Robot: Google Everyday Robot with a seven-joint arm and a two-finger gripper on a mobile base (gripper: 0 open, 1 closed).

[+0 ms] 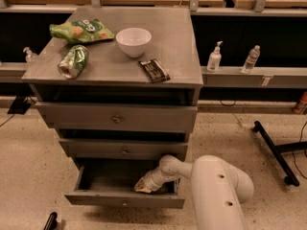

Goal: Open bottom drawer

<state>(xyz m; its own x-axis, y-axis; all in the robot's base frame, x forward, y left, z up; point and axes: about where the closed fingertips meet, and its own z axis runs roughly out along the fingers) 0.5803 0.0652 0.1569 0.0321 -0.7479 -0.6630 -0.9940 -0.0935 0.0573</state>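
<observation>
I see grey bottom drawer [124,199], grey inside too; white arm [218,188] w/ tan pincer [143,186] in it. Grey surface [178,47]: white bowl [133,41], green can [73,61], green bag [81,31], dark wrapper [154,71].

Arm [218,188] white, rounded, bulky; tan end effector [144,185] inside bottom drawer [96,198].

**No legible text**

White lettering on green chip bag [81,31] is too blurred to read. Print on green can [73,61] and dark wrapper [154,71] is unreadable too. Hand [144,186] sits inside the open bottom drawer [124,200].
</observation>
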